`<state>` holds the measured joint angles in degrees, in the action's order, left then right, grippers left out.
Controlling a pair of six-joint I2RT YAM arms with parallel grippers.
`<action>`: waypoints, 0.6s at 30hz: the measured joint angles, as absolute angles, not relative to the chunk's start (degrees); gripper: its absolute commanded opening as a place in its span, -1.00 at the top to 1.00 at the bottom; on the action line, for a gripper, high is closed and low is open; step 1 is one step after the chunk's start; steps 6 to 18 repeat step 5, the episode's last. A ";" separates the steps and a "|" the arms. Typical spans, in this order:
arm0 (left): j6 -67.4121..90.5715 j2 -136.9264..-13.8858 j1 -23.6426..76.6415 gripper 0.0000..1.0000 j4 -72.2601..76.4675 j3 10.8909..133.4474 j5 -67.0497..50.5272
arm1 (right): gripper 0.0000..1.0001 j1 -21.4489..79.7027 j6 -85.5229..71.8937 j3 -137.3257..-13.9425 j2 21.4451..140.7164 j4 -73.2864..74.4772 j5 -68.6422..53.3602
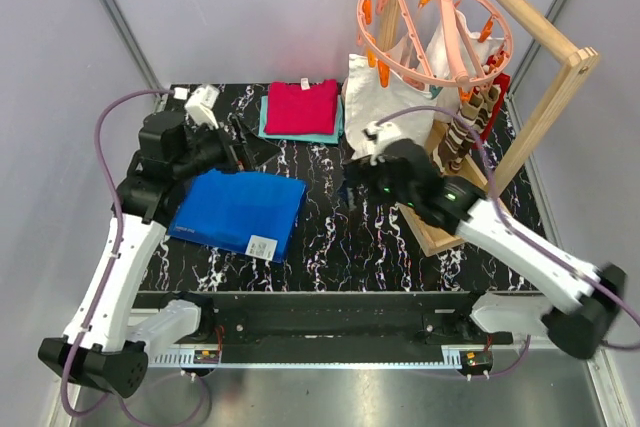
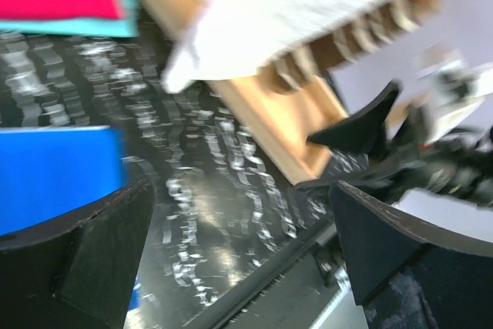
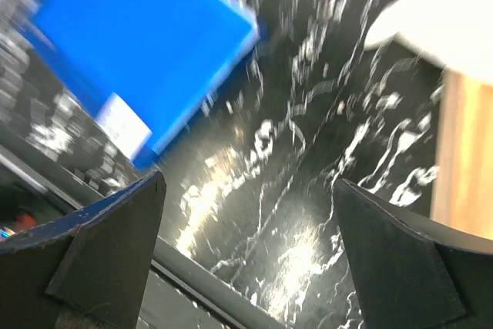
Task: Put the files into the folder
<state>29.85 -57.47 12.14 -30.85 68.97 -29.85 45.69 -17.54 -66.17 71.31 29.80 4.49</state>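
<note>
The blue folder point(image 1: 235, 209) lies flat and closed on the black marbled table, left of centre, with its white barcode sticker point(image 1: 262, 245) at the near right corner. It also shows in the left wrist view point(image 2: 54, 175) and the right wrist view point(image 3: 139, 59). No white paper sheets are in view. My left gripper point(image 1: 255, 150) hovers just behind the folder's far edge, open and empty point(image 2: 239, 252). My right gripper point(image 1: 352, 179) hovers to the right of the folder, open and empty point(image 3: 246, 244), above bare table.
Folded red and teal clothes point(image 1: 300, 107) lie at the back. A white cloth bag point(image 1: 385, 92) hangs by a wooden rack point(image 1: 520, 117) with a pink peg hanger point(image 1: 430, 27) at the right. A small white object point(image 1: 200, 102) sits on my left arm.
</note>
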 measured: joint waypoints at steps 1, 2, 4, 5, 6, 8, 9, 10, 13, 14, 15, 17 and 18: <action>30.37 -57.43 14.13 -0.98 -29.36 68.73 -30.59 | -0.99 45.69 -17.37 -64.99 67.26 28.80 5.06; 30.68 -57.43 15.38 -0.98 -28.40 68.62 -31.18 | -0.99 45.69 -17.02 -63.94 63.75 27.62 5.28; 31.46 -57.43 18.28 -0.98 -25.65 68.07 -32.27 | -1.00 45.69 -16.08 -61.23 56.71 24.49 4.97; 31.64 -57.43 19.27 -0.98 -24.77 67.88 -32.53 | -0.99 45.71 -15.79 -60.29 54.76 23.46 4.91; 31.64 -57.43 19.27 -0.98 -24.77 67.88 -32.53 | -0.99 45.71 -15.79 -60.29 54.76 23.46 4.91; 31.64 -57.43 19.27 -0.98 -24.77 67.88 -32.53 | -0.99 45.71 -15.79 -60.29 54.76 23.46 4.91; 31.64 -57.43 19.27 -0.98 -24.77 67.88 -32.53 | -0.99 45.71 -15.79 -60.29 54.76 23.46 4.91; 31.64 -57.43 19.27 -0.98 -24.77 67.88 -32.53 | -0.99 45.71 -15.79 -60.29 54.76 23.46 4.91; 31.64 -57.43 19.27 -0.98 -24.77 67.88 -32.53 | -0.99 45.71 -15.79 -60.29 54.76 23.46 4.91; 31.64 -57.43 19.27 -0.98 -24.77 67.88 -32.53 | -0.99 45.71 -15.79 -60.29 54.76 23.46 4.91; 31.64 -57.43 19.27 -0.98 -24.77 67.88 -32.53 | -0.99 45.71 -15.79 -60.29 54.76 23.46 4.91; 31.64 -57.43 19.27 -0.98 -24.77 67.88 -32.53 | -0.99 45.71 -15.79 -60.29 54.76 23.46 4.91; 31.64 -57.43 19.27 -0.98 -24.77 67.88 -32.53 | -0.99 45.71 -15.79 -60.29 54.76 23.46 4.91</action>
